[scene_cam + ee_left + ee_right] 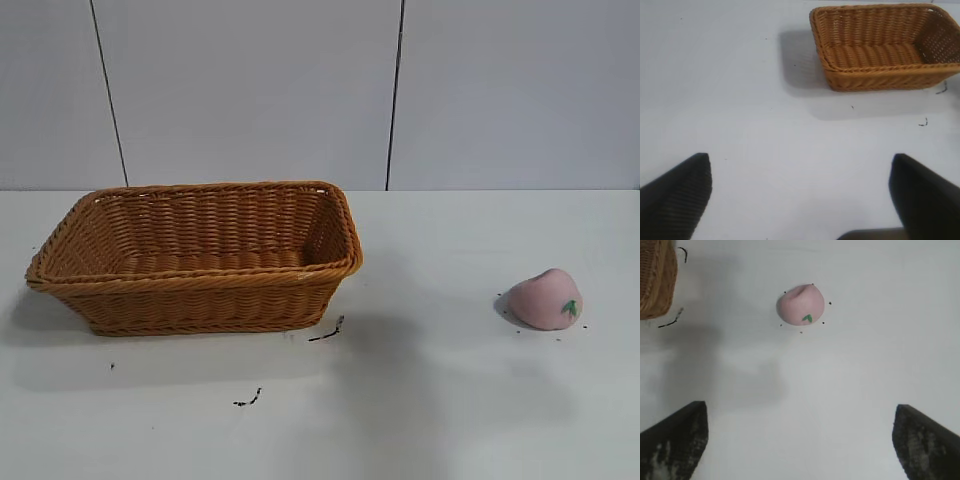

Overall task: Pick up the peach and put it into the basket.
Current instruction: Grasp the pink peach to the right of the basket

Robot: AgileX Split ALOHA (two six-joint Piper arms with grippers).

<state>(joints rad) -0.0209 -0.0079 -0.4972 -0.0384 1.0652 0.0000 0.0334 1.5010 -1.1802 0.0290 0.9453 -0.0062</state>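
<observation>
The pink peach (544, 298) with a small green leaf mark lies on the white table at the right; it also shows in the right wrist view (800, 303). The orange-brown wicker basket (200, 292) stands at the left, empty; it shows in the left wrist view (880, 75) and its corner in the right wrist view (657, 280). My right gripper (800, 440) is open and empty, above the table, some way short of the peach. My left gripper (800, 195) is open and empty over bare table, away from the basket. Neither gripper shows in the exterior view.
Small black specks and squiggles lie on the table near the basket's front right corner (328, 332) and in front of it (248, 400). Tiny dark specks ring the peach. A grey panelled wall (300, 90) runs behind the table.
</observation>
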